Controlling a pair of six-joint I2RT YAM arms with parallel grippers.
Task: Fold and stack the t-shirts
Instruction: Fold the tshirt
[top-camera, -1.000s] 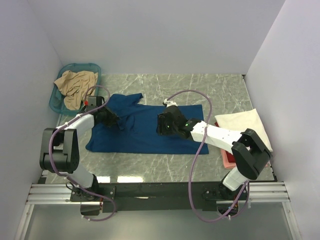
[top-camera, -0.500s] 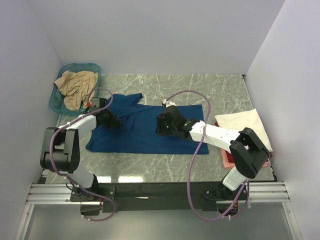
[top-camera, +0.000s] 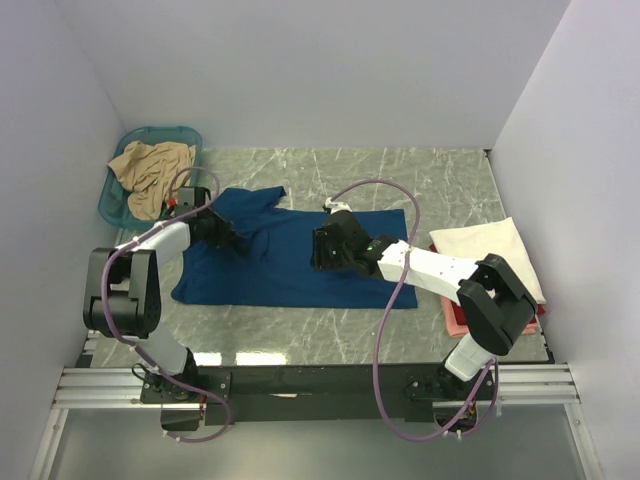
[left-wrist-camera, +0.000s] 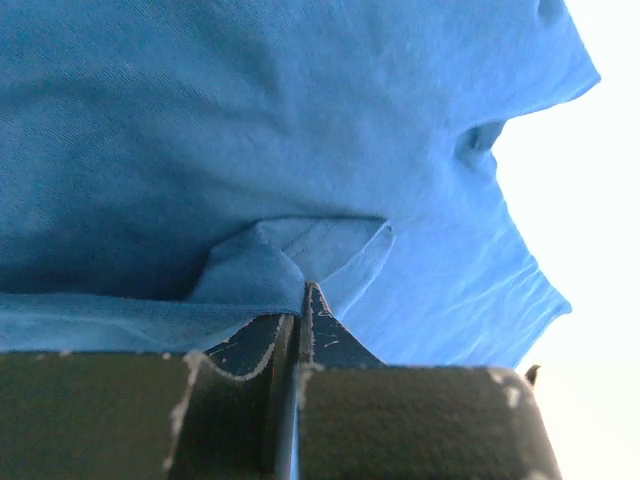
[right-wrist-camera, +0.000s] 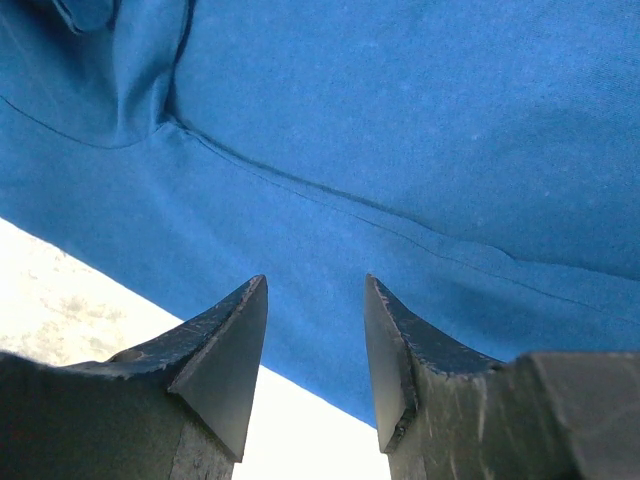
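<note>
Top external view: on the table (top-camera: 440, 180) the dark blue shirt (top-camera: 290, 268) lies spread, probably soft and limp, best pinched at edges. The left gripper (top-camera: 222, 236) is clamped on a cloth pucker; the right gripper (top-camera: 322, 250) has its jaws apart above the shirt.

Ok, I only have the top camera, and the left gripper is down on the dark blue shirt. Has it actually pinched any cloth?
Observer: Yes, the left wrist view shows the left gripper closed on a raised fold of the dark blue t-shirt.
Operator: And the right one?
Observer: The right gripper is open, nothing between its jaws, shirt beneath.
Operator: Where on the shirt?
Observer: Near an edge: a stitched seam runs just ahead of it, table showing beside it.
</note>
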